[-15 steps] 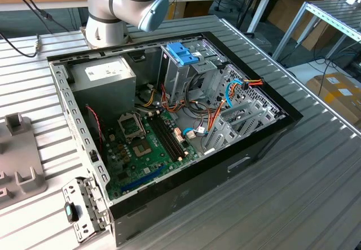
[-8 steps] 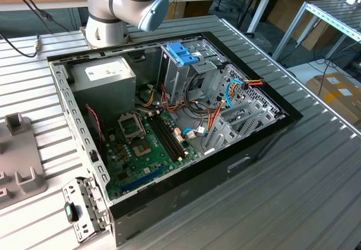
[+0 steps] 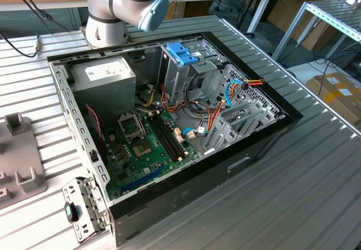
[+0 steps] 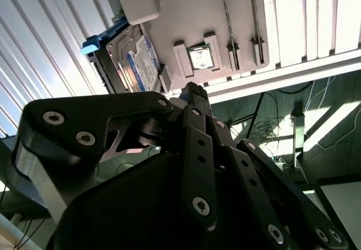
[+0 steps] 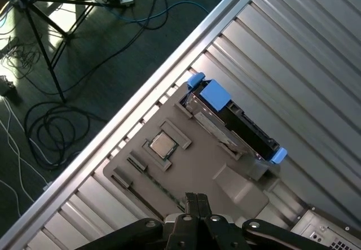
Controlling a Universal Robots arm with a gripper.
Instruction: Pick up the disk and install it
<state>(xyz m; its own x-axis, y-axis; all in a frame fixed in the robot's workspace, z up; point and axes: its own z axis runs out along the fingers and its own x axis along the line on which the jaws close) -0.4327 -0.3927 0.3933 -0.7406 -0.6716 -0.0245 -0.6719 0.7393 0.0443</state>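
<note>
While the gripper hangs above with fingers pressed together and empty, the disk, dark with a bright blue carrier, stands on edge in the gray tray on the slatted table.

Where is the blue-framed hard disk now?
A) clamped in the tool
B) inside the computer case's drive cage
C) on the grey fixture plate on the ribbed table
C: the dark rectangular hard disk in its blue plastic carrier sits on the grey plastic fixture plate, the tool apart from it.
</note>
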